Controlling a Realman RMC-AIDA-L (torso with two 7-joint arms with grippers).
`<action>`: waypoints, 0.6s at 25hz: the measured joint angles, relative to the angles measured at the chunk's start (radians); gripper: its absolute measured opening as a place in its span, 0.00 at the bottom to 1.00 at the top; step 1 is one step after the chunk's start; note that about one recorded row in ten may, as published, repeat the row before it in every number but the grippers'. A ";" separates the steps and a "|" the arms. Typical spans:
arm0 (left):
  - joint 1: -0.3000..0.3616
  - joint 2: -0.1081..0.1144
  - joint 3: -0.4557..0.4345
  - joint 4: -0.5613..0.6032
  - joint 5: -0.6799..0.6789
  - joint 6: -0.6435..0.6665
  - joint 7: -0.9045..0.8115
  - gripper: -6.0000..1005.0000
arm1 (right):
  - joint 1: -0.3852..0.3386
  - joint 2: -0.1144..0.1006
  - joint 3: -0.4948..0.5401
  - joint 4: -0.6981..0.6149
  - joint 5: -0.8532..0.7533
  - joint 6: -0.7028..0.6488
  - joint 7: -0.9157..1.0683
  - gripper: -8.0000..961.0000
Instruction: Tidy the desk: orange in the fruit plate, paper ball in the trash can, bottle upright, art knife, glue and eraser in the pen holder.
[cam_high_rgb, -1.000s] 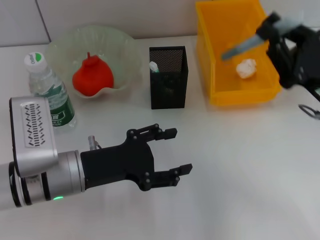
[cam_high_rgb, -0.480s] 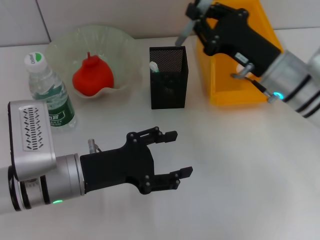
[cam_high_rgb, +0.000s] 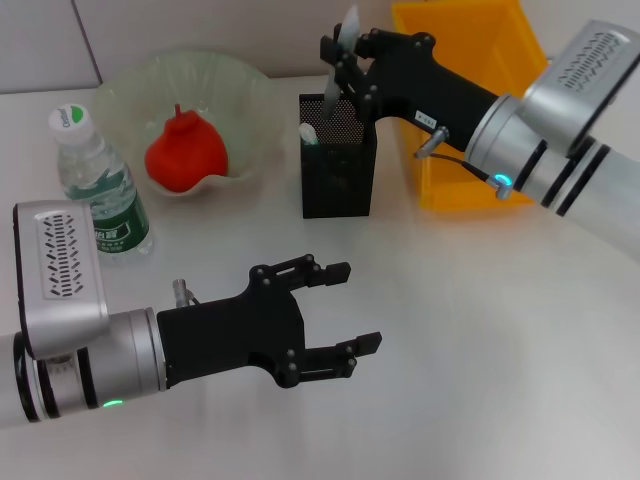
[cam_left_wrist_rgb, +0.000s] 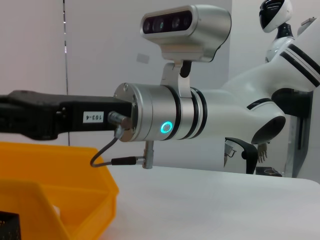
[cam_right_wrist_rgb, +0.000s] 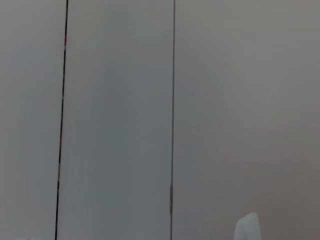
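My right gripper (cam_high_rgb: 345, 68) is shut on the art knife (cam_high_rgb: 347, 28), a slim pale strip held almost upright just above the black mesh pen holder (cam_high_rgb: 338, 165). A white-tipped item (cam_high_rgb: 308, 133) stands inside the holder; I cannot tell what it is. The orange (cam_high_rgb: 185, 150) lies in the pale-green fruit plate (cam_high_rgb: 125, 80). The bottle (cam_high_rgb: 98, 185) stands upright at the left. The yellow trash can (cam_high_rgb: 465, 30) sits behind the right arm. The paper ball and the eraser are hidden. My left gripper (cam_high_rgb: 358, 305) hovers open over the near table with nothing between its fingers.
The right forearm (cam_high_rgb: 540, 140) crosses over the trash can's front wall. In the left wrist view the same arm (cam_left_wrist_rgb: 150, 120) reaches over the yellow bin (cam_left_wrist_rgb: 55, 170). A pale tip (cam_right_wrist_rgb: 247, 227) shows against a blank wall in the right wrist view.
The right arm swung left with the art knife, from above the trash can to above the pen holder. The left gripper stayed nearly still and open.
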 joint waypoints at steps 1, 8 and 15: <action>0.000 0.001 0.000 0.000 0.000 0.000 -0.002 0.79 | 0.000 0.000 0.000 0.000 0.000 0.000 0.000 0.15; 0.000 0.001 -0.002 0.000 0.000 0.008 -0.006 0.79 | 0.038 0.000 -0.026 0.023 0.000 0.096 0.000 0.15; 0.003 0.000 -0.003 0.000 0.001 0.010 -0.007 0.79 | 0.044 0.000 -0.027 0.027 0.000 0.125 0.004 0.15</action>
